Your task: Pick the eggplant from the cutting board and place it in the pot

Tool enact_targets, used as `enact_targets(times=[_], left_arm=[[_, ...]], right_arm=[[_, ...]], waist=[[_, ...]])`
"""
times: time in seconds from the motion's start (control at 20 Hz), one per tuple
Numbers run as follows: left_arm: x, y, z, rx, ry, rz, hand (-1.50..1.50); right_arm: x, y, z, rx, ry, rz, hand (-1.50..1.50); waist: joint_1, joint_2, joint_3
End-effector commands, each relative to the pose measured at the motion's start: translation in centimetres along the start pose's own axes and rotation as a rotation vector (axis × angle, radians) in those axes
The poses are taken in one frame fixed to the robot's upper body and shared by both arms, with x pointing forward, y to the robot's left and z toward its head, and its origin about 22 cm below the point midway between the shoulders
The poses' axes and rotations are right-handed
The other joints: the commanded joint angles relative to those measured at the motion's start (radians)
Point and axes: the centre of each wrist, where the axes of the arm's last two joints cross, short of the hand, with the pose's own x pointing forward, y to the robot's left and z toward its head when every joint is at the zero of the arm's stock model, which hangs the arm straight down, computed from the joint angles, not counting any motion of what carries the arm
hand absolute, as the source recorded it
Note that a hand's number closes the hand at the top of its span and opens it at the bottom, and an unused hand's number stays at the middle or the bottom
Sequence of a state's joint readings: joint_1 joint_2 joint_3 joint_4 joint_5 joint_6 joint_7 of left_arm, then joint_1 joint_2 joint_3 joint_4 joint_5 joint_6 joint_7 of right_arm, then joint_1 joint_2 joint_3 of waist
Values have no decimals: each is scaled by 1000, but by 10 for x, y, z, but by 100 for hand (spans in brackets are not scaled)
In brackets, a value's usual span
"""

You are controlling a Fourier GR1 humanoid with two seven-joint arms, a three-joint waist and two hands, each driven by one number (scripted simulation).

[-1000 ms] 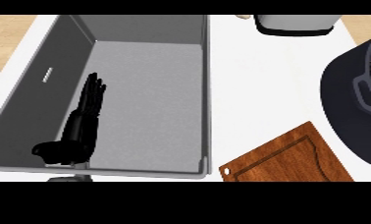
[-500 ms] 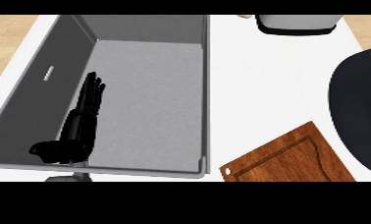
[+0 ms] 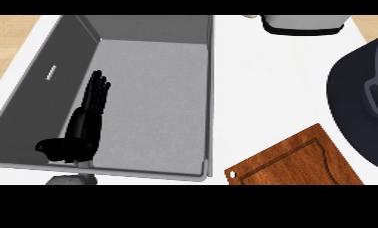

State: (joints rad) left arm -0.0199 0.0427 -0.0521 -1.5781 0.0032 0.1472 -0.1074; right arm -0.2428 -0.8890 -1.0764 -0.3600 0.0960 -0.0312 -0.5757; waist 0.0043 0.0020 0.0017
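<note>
Item 1, my left hand (image 3: 87, 117): over the sink (image 3: 159, 32), toward 8 o'clock in the head view, fingers straight and pointing to 12 o'clock, thumb out to the side, nothing in it. It is resting there.

Item 2, my right hand: not visible anywhere, so I cannot tell how it stands or whether it carries anything.

Item 3, cutting board (image 3: 295, 159): brown wood, at 5 o'clock on the white desk (image 3: 266, 87), one corner with a hanging hole toward the sink. The part that shows is bare.

Item 4, eggplant: not visible. It may lie on the part of the board beyond the lower edge, or be hidden some other way; I cannot say which.

Item 5, my right arm: dark and round, at 3 o'clock, cut off by the right edge, just beside the board's far end.

Item 6, grey vessel with a dark base (image 3: 304, 24): at 1 o'clock, by the top edge.

Risks, as I judge them:
- With the eggplant and my right hand both out of sight, any carry toward the pot cannot be checked from here (the main worry).
- My right arm sits close to the board; a low approach could knock it.
- The sink lies open beside the board's near corner; a stray roll that way would end in the basin.
</note>
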Motion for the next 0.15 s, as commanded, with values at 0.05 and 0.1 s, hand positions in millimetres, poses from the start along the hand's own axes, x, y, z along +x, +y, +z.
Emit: enact_targets(times=[0.05,0.1], left_arm=[[17,0,-6,11,-3,-21,0],[2,5,0,-9,-14,-16,0]], right_arm=[[-1,-26,-1,-72,12,-36,-150],[-12,-24,9,-95,-2,-20,-150]], waist=[[0,0,1],[2,1,2]])
